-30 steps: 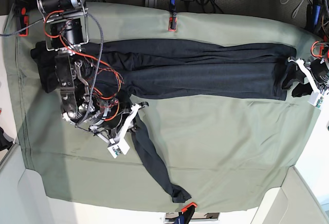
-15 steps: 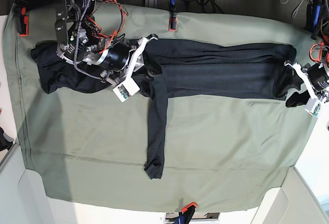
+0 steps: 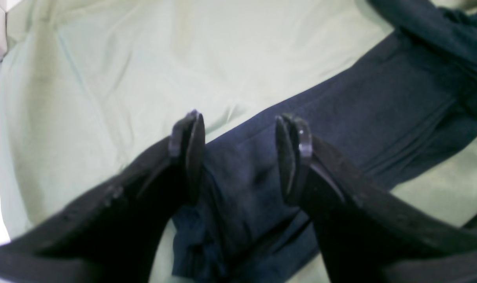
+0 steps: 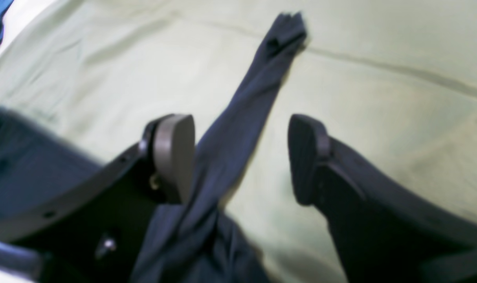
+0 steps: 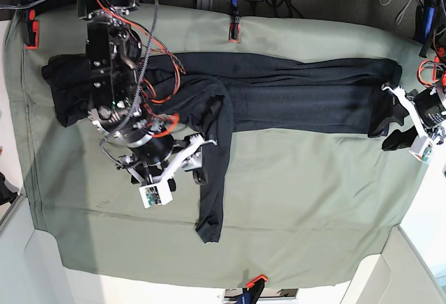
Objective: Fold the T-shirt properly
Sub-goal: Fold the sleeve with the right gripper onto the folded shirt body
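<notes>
The dark T-shirt (image 5: 300,98) lies as a long, narrow band across the far half of the green table cloth (image 5: 313,199). One sleeve (image 5: 212,192) trails from the band toward the front edge. My right gripper (image 5: 197,159) hovers open just left of that sleeve. In the right wrist view the sleeve (image 4: 242,114) passes loosely between the spread fingers (image 4: 175,153) and lies on the cloth. At the band's right end my left gripper (image 5: 391,124) stands open. In the left wrist view its fingers (image 3: 191,149) straddle the shirt's end (image 3: 360,118) without pinching it.
Red clamps (image 5: 233,32) (image 5: 256,279) (image 5: 29,28) pin the cloth at the far, near and left edges. Cables and equipment sit beyond the far edge. White surfaces border the table at the lower corners (image 5: 411,269).
My right gripper carried the sleeve up over the shirt band, came back toward the front and opened, letting go of it. The sleeve now lies straight toward the front edge. The left gripper moved a few centimetres sideways and up.
</notes>
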### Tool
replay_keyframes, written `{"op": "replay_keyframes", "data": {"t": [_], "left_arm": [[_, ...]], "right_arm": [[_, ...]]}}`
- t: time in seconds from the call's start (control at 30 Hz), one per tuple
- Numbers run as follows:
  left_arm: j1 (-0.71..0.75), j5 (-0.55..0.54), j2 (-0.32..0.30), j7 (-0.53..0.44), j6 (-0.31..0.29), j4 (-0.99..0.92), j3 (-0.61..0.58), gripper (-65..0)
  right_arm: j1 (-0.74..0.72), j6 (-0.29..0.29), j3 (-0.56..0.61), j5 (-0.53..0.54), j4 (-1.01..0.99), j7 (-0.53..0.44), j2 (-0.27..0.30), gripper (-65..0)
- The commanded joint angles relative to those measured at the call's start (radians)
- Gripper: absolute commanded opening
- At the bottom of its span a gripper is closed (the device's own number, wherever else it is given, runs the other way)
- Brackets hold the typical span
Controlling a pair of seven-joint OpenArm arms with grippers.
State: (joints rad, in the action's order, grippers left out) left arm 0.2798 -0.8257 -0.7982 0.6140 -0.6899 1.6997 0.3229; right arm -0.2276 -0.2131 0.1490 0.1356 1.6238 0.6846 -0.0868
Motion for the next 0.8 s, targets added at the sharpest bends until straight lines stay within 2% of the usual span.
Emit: {"op": "replay_keyframes", "data": {"t": [0.0,0.07,0.1,0.17,0.27,0.4,0.5,0.67,0.77], "left_arm": [[-0.011,-0.023,-0.024,-0.011,-0.008,0.013,0.012,-33.2],[-0.011,-0.032,-0.024,-0.007,-0.008,0.013,0.012,-33.2],[-0.011,-0.033,-0.024,-0.007,-0.008,0.014,0.012,-33.2],[-0.011,-0.034,-0.024,-0.005,-0.008,0.013,0.012,-33.2],[-0.011,-0.034,-0.02,0.001,-0.008,0.013,0.012,-33.2],[-0.011,-0.034,-0.005,0.005,-0.008,0.013,0.012,-33.2],[-0.011,-0.035,0.016,0.008,-0.008,0.013,0.012,-33.2],[-0.011,-0.035,0.025,0.018,-0.008,0.013,0.012,-33.2],[-0.011,-0.034,0.025,0.023,-0.008,0.013,0.012,-33.2]], "right_arm": [[-0.052,0.009,0.001,-0.017,-0.039,-0.03,-0.03,-27.6],[-0.118,0.03,0.002,-0.053,-0.169,-0.046,-0.065,-27.6],[-0.152,0.051,0.015,-0.049,-0.239,-0.061,-0.065,-27.6],[-0.216,0.116,0.031,-0.079,-0.38,-0.086,-0.065,-27.7],[-0.293,0.132,0.033,-0.088,-0.567,-0.096,-0.065,-27.7],[-0.33,0.111,0.033,-0.083,-0.681,-0.103,-0.065,-27.7],[-0.326,0.061,0.033,-0.044,-0.682,-0.102,-0.065,-27.7],[-0.329,0.034,0.033,-0.004,-0.681,-0.106,-0.065,-27.7],[-0.329,-0.004,0.033,0.019,-0.681,-0.105,-0.065,-27.7]]}}
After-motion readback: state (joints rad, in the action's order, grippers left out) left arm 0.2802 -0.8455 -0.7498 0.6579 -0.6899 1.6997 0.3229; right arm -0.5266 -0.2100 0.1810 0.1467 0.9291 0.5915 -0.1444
